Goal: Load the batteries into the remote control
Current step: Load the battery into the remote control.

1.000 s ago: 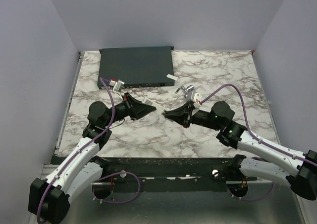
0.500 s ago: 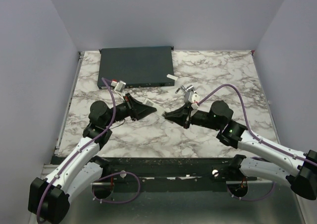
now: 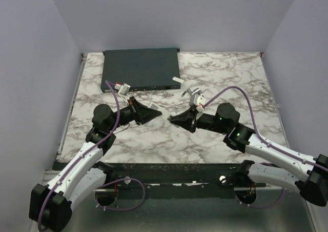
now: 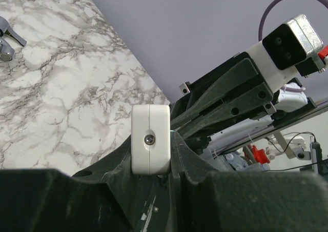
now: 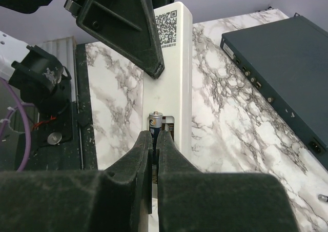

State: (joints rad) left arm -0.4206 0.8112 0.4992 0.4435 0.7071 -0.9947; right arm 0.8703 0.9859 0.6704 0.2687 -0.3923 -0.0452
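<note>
The remote control (image 5: 174, 78), a slim white bar with a QR label, hangs above the marble between the two arms. My left gripper (image 4: 151, 155) is shut on one end of it; that end (image 4: 150, 139) shows a screw. The open battery bay faces the right wrist view. My right gripper (image 5: 155, 139) is almost shut in front of a dark battery (image 5: 155, 123), whose metal tip pokes out at the bay's mouth beside a spring. In the top view both grippers (image 3: 156, 112) (image 3: 171, 118) meet tip to tip mid-table, hiding most of the remote.
A large flat dark-grey box (image 3: 141, 69) lies at the back left of the marble table (image 3: 230, 73). A small white piece (image 3: 177, 79) lies just right of it, and a small silver metal piece (image 3: 187, 93) nearer the right arm.
The right arm's wrist has crept slightly left toward the remote. The left arm and the remote have not moved.
</note>
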